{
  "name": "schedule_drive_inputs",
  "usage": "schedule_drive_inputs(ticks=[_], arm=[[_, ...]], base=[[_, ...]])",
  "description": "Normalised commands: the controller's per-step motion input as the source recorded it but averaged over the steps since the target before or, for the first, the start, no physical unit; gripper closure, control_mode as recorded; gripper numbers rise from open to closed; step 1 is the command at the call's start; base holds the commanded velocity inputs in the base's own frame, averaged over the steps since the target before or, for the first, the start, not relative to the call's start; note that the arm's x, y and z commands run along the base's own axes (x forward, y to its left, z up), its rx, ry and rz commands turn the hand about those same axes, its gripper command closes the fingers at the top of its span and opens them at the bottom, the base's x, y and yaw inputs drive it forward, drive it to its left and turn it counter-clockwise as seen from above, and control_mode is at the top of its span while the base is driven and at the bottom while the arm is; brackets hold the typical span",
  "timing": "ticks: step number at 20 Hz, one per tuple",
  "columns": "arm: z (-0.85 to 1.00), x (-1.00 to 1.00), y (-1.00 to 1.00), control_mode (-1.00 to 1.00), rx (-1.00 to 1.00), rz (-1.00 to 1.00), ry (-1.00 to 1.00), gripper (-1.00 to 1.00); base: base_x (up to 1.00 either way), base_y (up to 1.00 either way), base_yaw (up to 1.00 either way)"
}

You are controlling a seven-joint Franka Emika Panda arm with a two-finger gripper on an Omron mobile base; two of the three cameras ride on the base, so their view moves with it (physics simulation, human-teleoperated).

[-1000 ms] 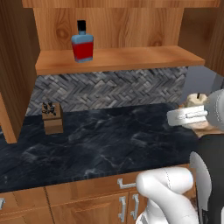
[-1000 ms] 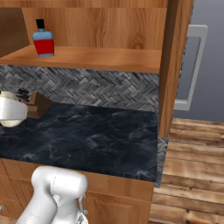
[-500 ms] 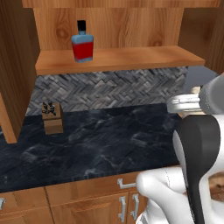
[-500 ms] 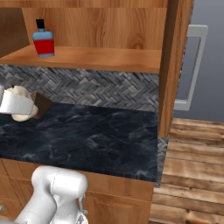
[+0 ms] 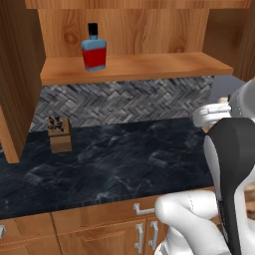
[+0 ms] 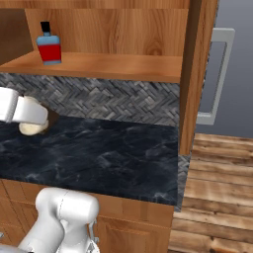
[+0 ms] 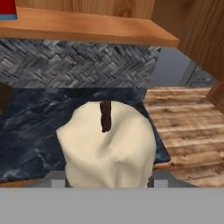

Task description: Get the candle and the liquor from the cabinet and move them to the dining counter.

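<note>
My gripper (image 6: pixel 42 119) is shut on the cream-white candle (image 7: pixel 109 144), which hangs just above the narrow black counter (image 5: pixel 124 164). In the hand view the candle's dark wick points up at the camera and its body hides the fingertips. From the right base view the candle (image 6: pixel 28 127) shows under the white hand at the left edge. The liquor (image 5: pixel 93 50) stands upright on the open cabinet's shelf (image 5: pixel 149 67), far to the left of the hand; it is a red bottle (image 6: pixel 49 47) with blue shoulders and a black cap. The dining counter is out of view.
A brown knife block (image 5: pixel 60 134) sits on the counter against the grey herringbone tiles (image 5: pixel 124 102). The cabinet's side wall (image 6: pixel 197 74) ends the counter at the right. Beyond it lie a wooden floor (image 6: pixel 217 188) and a grey appliance (image 6: pixel 217 79).
The hand with the candle has drifted a little up and to the right over the counter, and the arm's forearm has swung up into the left base view. The liquor has not moved.
</note>
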Motion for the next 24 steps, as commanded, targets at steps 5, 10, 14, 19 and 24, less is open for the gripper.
schedule_drive_inputs(ticks=[5, 10, 14, 19, 24], arm=[[-0.01, 0.07, -0.09, -1.0, 0.0, 0.15, 0.05, 1.0], [-0.01, 0.05, -0.04, -1.0, 0.0, 0.14, 0.01, 1.0], [0.0, 0.0, 0.0, -1.0, 0.0, 0.05, 0.04, 1.0], [0.0, 0.0, 0.0, 1.0, 0.0, 0.0, 0.02, 1.0], [0.0, 0.0, 0.0, 1.0, 0.0, 0.0, 0.0, 1.0]], base=[[0.0, 0.0, 0.0], [0.0, 0.0, 0.0], [0.0, 0.0, 0.0], [0.0, 0.0, 0.0], [-0.31, -0.02, 0.06]])
